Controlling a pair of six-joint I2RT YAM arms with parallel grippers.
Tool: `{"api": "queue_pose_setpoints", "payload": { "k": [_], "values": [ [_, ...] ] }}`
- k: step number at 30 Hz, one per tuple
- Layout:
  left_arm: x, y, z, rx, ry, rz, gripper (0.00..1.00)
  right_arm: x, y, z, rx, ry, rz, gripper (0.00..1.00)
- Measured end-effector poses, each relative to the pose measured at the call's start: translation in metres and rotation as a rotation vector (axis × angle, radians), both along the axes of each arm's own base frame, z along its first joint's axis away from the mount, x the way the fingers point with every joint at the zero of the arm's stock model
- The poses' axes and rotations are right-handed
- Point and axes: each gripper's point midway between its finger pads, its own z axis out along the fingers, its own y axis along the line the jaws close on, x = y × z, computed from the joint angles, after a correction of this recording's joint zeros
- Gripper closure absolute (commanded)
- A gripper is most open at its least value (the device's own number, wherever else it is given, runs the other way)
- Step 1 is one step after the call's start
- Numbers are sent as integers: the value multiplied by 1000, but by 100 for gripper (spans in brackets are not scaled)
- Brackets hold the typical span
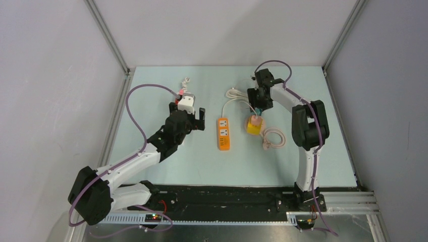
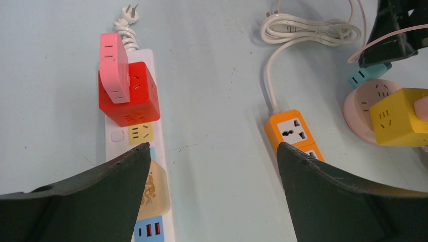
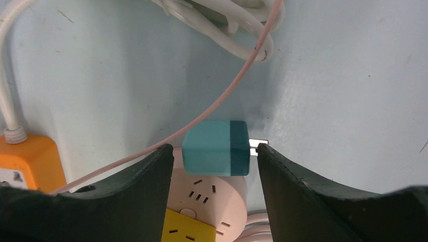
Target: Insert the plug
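Teal plug (image 3: 216, 147) was not yet inserted. It sat sideways between the right gripper's (image 3: 213, 151) half-parted jaws, prongs touching the right finger and a gap at the left one, just above the pink round socket (image 3: 202, 196). Left gripper (image 2: 214, 151) gaped wide, empty, well apart.

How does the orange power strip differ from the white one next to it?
Colour aside, the orange power strip looks shorter, and its visible sockets are empty. The white power strip looks longer and carries a red cube adapter and a pink adapter. Both lie flat on the table, roughly parallel.
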Motion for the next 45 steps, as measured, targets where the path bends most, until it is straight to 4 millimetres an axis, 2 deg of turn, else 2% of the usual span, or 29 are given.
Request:
{"api": "queue_pose_setpoints", "payload": {
  "k": [1, 3, 6, 8, 10, 15, 19, 23, 28, 31, 36, 39, 42, 45],
  "values": [
    [0, 0, 0, 2, 2, 0, 2, -1, 0, -3, -5, 8, 0, 36],
    [0, 1, -1, 4, 4, 2, 2, -3, -4, -8, -22, 21, -7, 44],
    [0, 1, -3, 10, 12, 4, 2, -2, -8, -11, -46, 22, -14, 64],
    [-1, 1, -5, 14, 15, 4, 2, 0, -11, -11, -64, 15, -29, 73],
    [-1, 1, -5, 15, 16, 5, 2, 1, -14, -11, -80, 9, -34, 76],
    [1, 1, -1, 13, 13, 6, 2, 5, -19, -9, -104, -11, -60, 76],
    [2, 0, 2, 10, 9, 6, 2, 9, -22, 2, -84, -35, -94, 76],
    [4, -1, 9, 6, -3, 4, 2, 17, -36, 38, -1, -97, -167, 76],
    [8, -3, 23, 13, -32, -1, 2, 26, -58, 110, 166, -228, -263, 75],
    [11, -5, 37, 8, -60, -4, 2, 22, -60, 147, 250, -287, -278, 74],
    [12, -17, 58, -31, -102, -65, 2, 1, -35, 203, 422, -344, -233, 73],
    [7, -30, 68, -63, -116, -142, 2, -18, -17, 233, 540, -368, -196, 73],
    [0, -41, 80, -91, -135, -221, 2, -39, 1, 254, 636, -371, -152, 73],
    [-12, -59, 96, -130, -157, -340, 2, -63, 31, 262, 711, -335, -85, 72]
  ]
}}
